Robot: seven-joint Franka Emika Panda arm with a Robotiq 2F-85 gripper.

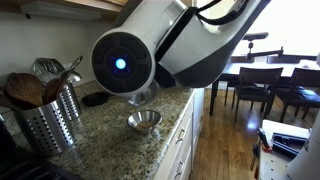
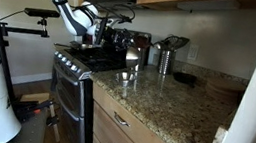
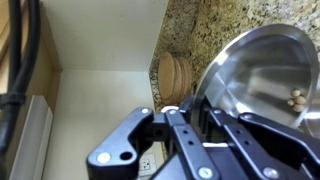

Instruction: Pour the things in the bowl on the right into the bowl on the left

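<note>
Hand [image 3: 200, 110] clenched on the rim of the held steel bowl [image 3: 255, 65], which is tilted in the wrist view. The brownish pieces [image 3: 296, 98] are still inside it, against the wall. Second steel bowl [image 1: 144, 121] sits on the granite surface [image 1: 105, 142], near the utensil holder [image 1: 50, 122].

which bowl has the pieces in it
The tilted bowl in the gripper; pieces lie near its rim. The other bowl stands upright on the counter.
</note>
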